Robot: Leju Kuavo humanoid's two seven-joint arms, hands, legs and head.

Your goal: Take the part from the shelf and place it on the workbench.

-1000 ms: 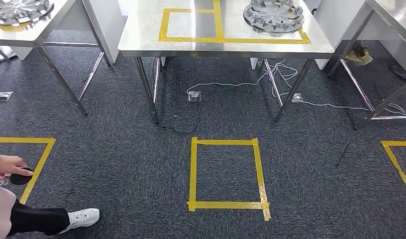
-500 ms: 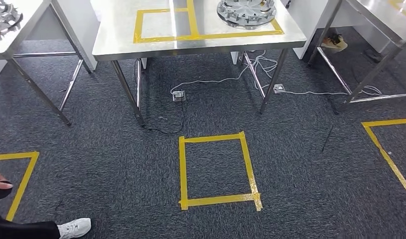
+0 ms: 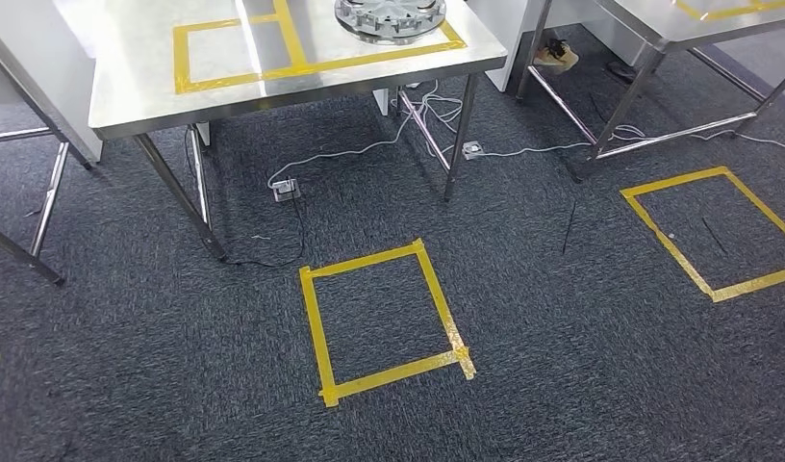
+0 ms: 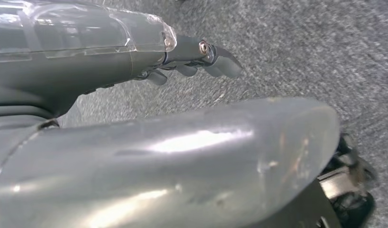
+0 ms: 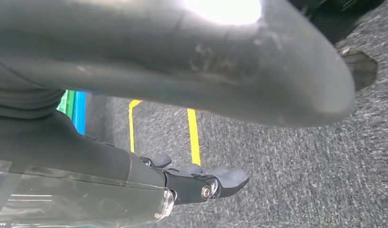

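While we're looking down from the head view, the part [image 3: 390, 16], a round silver toothed disc, sits at the far end of the steel counter [image 3: 129, 82], partly cut off by the frame edge and resting inside one of the yellow tape outlines [image 3: 237, 48] marked on the counter top. So it's well away from both of our hands, way out ahead and above where they hang.

Our left hand [image 4: 192, 59] shows up in the left wrist view hanging over the dark grey carpet [image 3: 523, 385], dark fingers stretched out loosely with nothing in them, so it's empty and apart. Same deal for our right hand [image 5: 197, 180] in the right wrist view: fingers extended, slightly spread, holding nothing, hanging over carpet with a couple of yellow tape lines [image 5: 194, 133] on the floor just beyond the fingertips.

On the floor between us and the counter there's a yellow tape square [image 3: 384, 322], and another one [image 3: 716, 231] off toward the right-hand side. White cables [image 3: 369, 149] and a small floor socket box [image 3: 286, 189] lie under the counter. Another steel table [image 3: 677, 19] stands further to the right, with a shoe [image 3: 559, 56] visible on the floor beside its leg.
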